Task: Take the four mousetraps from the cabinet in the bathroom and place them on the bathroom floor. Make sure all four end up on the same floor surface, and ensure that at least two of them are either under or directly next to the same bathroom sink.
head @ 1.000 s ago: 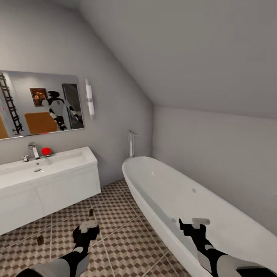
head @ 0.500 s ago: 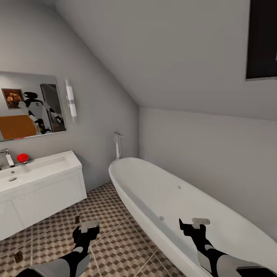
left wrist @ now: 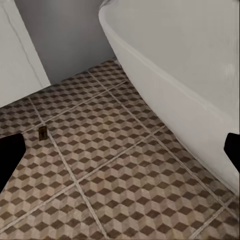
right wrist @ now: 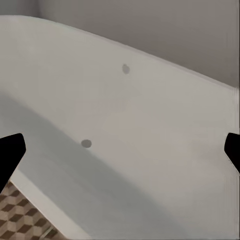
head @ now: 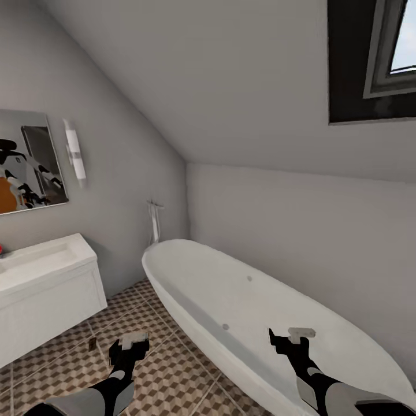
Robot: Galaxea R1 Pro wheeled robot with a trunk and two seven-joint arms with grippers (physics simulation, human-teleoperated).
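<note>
Biggest thing in front of you is the long white bathtub (head: 254, 306), running along the back wall under the sloped ceiling, and it's got nothing in it that you can see. Up top at the right there's a dark-framed skylight (head: 375, 58). Off to your left the white bathroom sink (head: 46, 289) hangs on the wall with a mirror (head: 26, 162) above it and a tube light (head: 75, 153) beside that. The bathroom floor (head: 167, 370) with the cube tiles runs between sink and tub.

Your left pincer (head: 128, 345) hovers over the tiles, fingers spread wide, holding nothing and touching nothing. Your right pincer (head: 292, 338) sits above the tub's near rim, also wide open and empty.

Compared with a second ago the whole view has swung right: the sink and mirror slid toward the left edge, the tap and red thing dropped out, and the skylight came in. That's the camera, not the stuff.

One mousetrap (head: 92, 344) lies flat on the tiles just in front of the sink's near corner; your left wrist view catches it too (left wrist: 43, 132).
</note>
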